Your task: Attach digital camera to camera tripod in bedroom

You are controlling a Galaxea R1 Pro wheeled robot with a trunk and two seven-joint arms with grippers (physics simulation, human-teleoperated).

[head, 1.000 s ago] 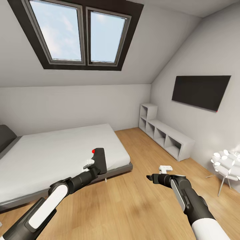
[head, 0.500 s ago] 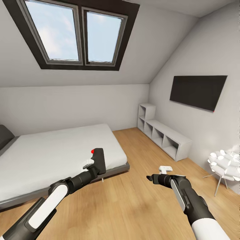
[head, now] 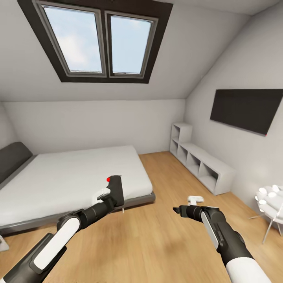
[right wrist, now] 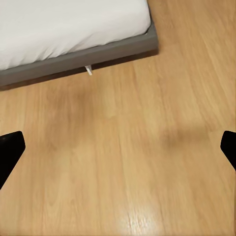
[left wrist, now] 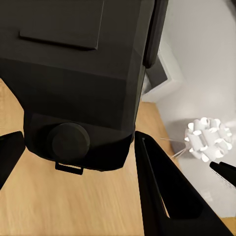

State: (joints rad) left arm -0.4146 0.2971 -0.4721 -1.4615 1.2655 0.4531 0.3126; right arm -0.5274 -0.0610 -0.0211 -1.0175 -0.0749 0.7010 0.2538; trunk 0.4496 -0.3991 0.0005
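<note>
I am in the bedroom. The digital camera (head: 116, 189), black with a red spot on top, is held upright in front of the bed's foot corner by my left gripper (head: 111, 199), which is shut on it. From the left wrist, the camera's dark body (left wrist: 73, 73) sits between the two fingers (left wrist: 162, 187). My right gripper (head: 177, 210) hovers over the wood floor at the lower right. Its fingers (right wrist: 11, 147) are spread wide with nothing between them. The camera tripod is out of view.
A low grey-framed bed (head: 138, 199) with a white mattress takes up the left. White cube shelves (head: 202, 167) run along the right wall under a black wall screen (head: 247, 110). A white chair (head: 272, 200) stands at the far right. Bare plank floor (head: 157, 243) lies ahead.
The whole picture has shifted right and slightly down, so the head camera has turned left; more of the bed's dark headboard shows. Both arms hold the same pose.
</note>
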